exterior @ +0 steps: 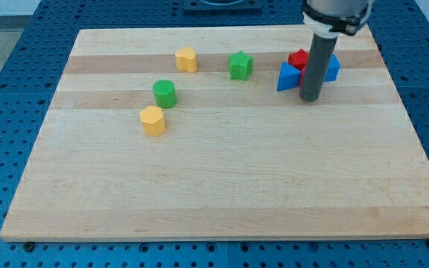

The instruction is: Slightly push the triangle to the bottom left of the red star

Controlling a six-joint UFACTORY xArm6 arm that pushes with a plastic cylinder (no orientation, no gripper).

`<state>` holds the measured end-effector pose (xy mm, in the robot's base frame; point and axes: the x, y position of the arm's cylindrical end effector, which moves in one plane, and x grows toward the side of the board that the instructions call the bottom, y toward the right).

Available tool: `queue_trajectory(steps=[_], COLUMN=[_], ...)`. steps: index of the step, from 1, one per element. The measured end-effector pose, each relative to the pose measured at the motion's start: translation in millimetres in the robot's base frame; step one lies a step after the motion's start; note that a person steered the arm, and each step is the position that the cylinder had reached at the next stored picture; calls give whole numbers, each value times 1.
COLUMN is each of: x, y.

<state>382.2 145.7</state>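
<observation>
Rod tip at the blue cluster, upper right of pale wooden board.
My tip, a plain dark rod end with nothing to open or close, sits just right of the smooth blue triangle. That triangle lies below-left of the red star; another blue block shows behind the rod.

Bright, even light falls from overhead across the wooden board, with no hard glare on the pale wood. Shadows are soft and short: the green cylinder and the yellow hexagonal block each throw only a faint dark edge at their bases. Focus is sharp throughout, and the board's edges stay straight.
</observation>
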Motion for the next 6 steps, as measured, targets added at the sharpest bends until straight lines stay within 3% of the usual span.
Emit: queue_trajectory(steps=[1,2,3,4,6], x=[4,50,44,-1,-10], y=[0,-40,-84,-87,-63])
